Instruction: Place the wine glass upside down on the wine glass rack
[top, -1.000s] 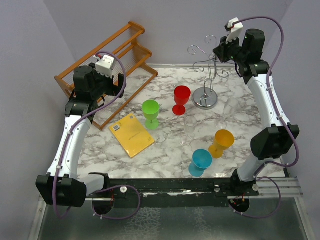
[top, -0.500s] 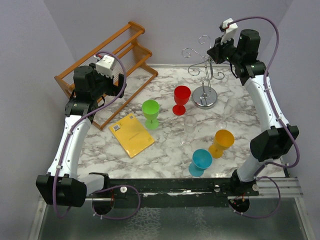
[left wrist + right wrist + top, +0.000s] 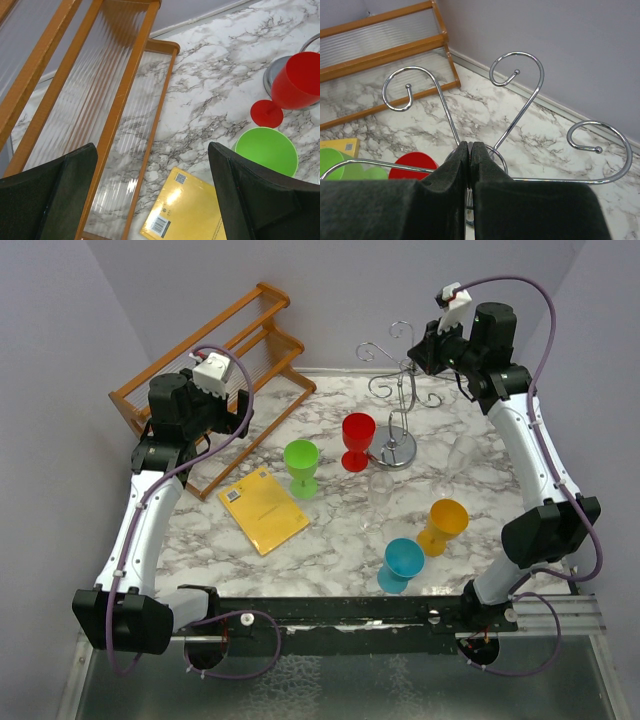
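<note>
The wine glass rack [image 3: 400, 390] is a silver wire stand with scroll arms and a round shiny base [image 3: 397, 449], standing at the back of the marble table just right of the red goblet. My right gripper [image 3: 424, 348] is shut on the rack's top. In the right wrist view the fingers [image 3: 470, 146] pinch the centre where the curled arms [image 3: 517, 75] meet. A clear wine glass [image 3: 380, 496] stands upright mid-table, apart from both grippers. My left gripper [image 3: 214, 392] hangs open and empty [image 3: 150, 155] beside the wooden rack.
A slatted wooden rack [image 3: 215, 365] fills the back left. A red goblet [image 3: 358, 440], a green goblet [image 3: 301, 467], an orange goblet [image 3: 443, 523] and a blue goblet [image 3: 401, 562] stand around the glass. A yellow booklet [image 3: 263, 509] lies left of centre.
My right gripper has moved left with the wine glass rack, and the rack's base has slid left up beside the red goblet. The left arm has not moved.
</note>
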